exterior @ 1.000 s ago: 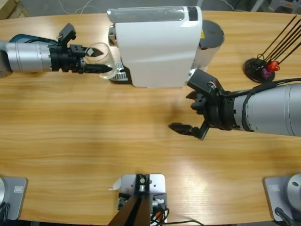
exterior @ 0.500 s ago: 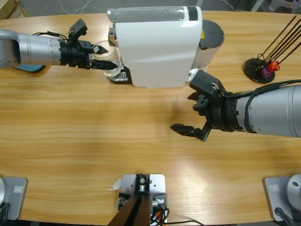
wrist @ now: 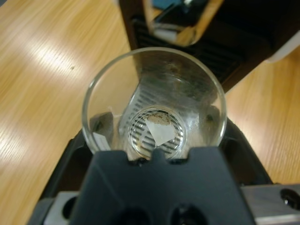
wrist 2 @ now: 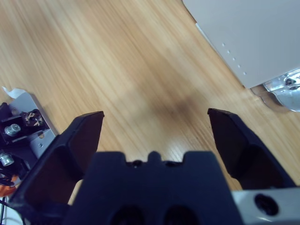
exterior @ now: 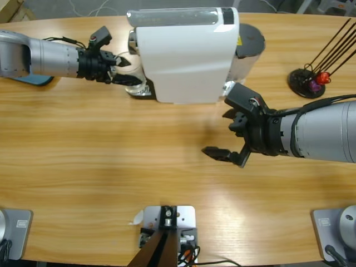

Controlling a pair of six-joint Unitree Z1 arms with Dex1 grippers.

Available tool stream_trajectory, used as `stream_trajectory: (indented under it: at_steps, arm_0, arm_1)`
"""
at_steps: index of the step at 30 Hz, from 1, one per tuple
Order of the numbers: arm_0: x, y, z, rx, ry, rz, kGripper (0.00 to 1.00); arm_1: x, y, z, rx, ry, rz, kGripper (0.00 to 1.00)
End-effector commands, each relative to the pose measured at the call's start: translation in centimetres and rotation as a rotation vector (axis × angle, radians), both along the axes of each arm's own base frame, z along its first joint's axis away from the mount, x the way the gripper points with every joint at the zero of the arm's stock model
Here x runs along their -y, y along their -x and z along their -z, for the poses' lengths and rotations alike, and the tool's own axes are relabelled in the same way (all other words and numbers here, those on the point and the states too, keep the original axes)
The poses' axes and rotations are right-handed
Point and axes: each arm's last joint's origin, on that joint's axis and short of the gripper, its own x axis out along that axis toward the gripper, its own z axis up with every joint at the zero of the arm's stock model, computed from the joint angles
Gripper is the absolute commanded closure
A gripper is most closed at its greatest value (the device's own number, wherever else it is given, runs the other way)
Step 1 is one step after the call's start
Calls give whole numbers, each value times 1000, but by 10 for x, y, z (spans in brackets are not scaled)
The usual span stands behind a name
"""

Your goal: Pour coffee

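Note:
A clear glass [exterior: 132, 71] stands against the left side of the white coffee machine [exterior: 186, 55], and my left gripper [exterior: 127, 72] is shut on it. In the left wrist view the glass [wrist: 154, 70] sits between my jaws over the ribbed drip grate [wrist: 140, 101], just below the dark spout [wrist: 187, 18]. The coffee is out of view; only the grate shows through the glass bottom. My right gripper [exterior: 218, 133] hangs open over bare wood in front of the machine, with nothing between its jaws [wrist 2: 155, 117].
A black stand with thin rods and small coloured capsules [exterior: 311, 80] is at the far right. A blue object [exterior: 33, 80] lies under the left arm. The machine's white corner [wrist 2: 248, 33] is close to my right gripper. Open wood spreads across the table's front.
My left gripper has carried the glass to the right, up against the machine's drip tray. The right arm has barely moved.

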Motion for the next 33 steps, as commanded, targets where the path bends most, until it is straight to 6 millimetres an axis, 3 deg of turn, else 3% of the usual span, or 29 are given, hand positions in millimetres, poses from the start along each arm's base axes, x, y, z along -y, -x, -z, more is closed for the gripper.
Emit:
stream_trajectory:
  at_steps: [1, 5, 16, 17, 19, 20, 21, 33]
  arm_0:
    - [6, -3, 18, -45, -43, 2, 819]
    - [6, -6, 19, -39, -58, -15, 700]
    - [8, -5, 19, -43, -62, -7, 698]
    - [8, -4, 19, -43, -63, -5, 639]
    - [9, -3, 19, -41, -67, 4, 235]
    - [9, -2, 20, -40, -71, 8, 83]
    - [9, -1, 20, -38, -72, 11, 19]
    - [-1, 3, 18, -39, -64, -2, 4]
  arm_1:
    - [6, 8, 5, -24, 12, -6, 4]
    - [6, 8, 5, -22, 12, -5, 4]
    - [6, 8, 4, -21, 10, -5, 4]
    - [6, 8, 4, -21, 10, -5, 4]
    - [6, 8, 4, -22, 10, -6, 4]
    - [6, 8, 4, -22, 10, -6, 4]
    - [6, 8, 4, -22, 10, -6, 4]
    - [7, 9, 5, -26, 14, -6, 4]
